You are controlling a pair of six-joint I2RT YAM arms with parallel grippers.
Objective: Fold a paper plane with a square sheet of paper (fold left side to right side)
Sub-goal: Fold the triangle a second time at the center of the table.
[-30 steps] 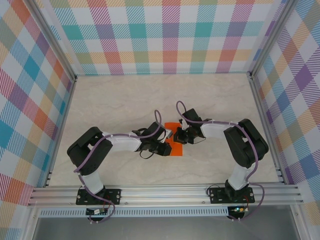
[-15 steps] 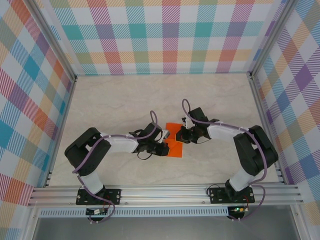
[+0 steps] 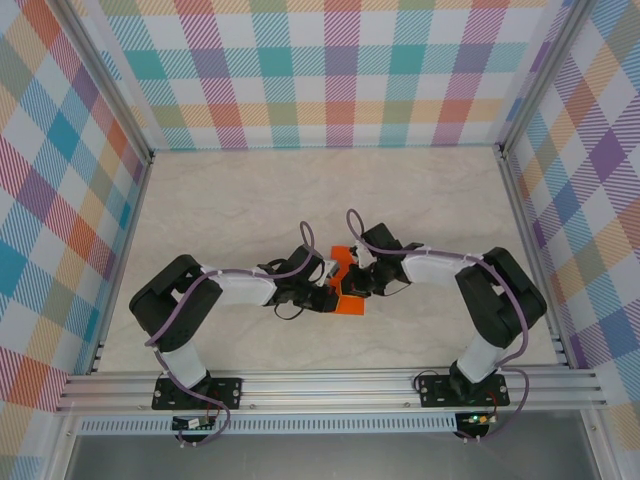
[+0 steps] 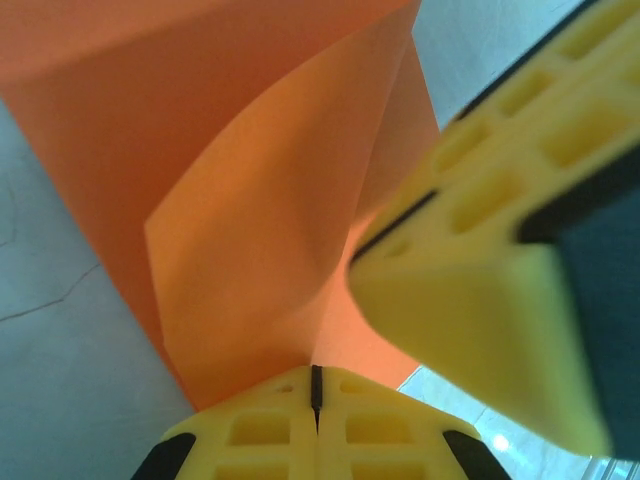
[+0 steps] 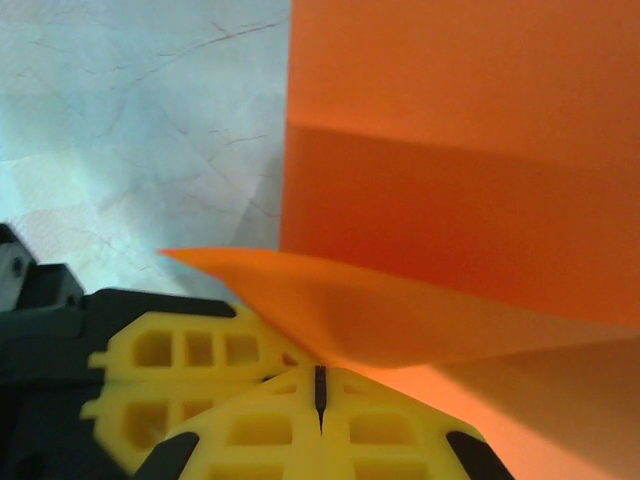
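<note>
The paper (image 3: 349, 306) lies near the middle of the table (image 3: 250, 200), partly folded, with one flap lifted off the flat layer. The left gripper (image 4: 316, 378) has its jaws pressed together on the paper's 9 o'clock edge. The right gripper (image 5: 320, 380), at 1 o'clock from the left one, is clamped on the raised flap.

light: bright, even | shadows: faint | wrist views: orange paper (image 4: 250, 200) soft-focus up close
</note>
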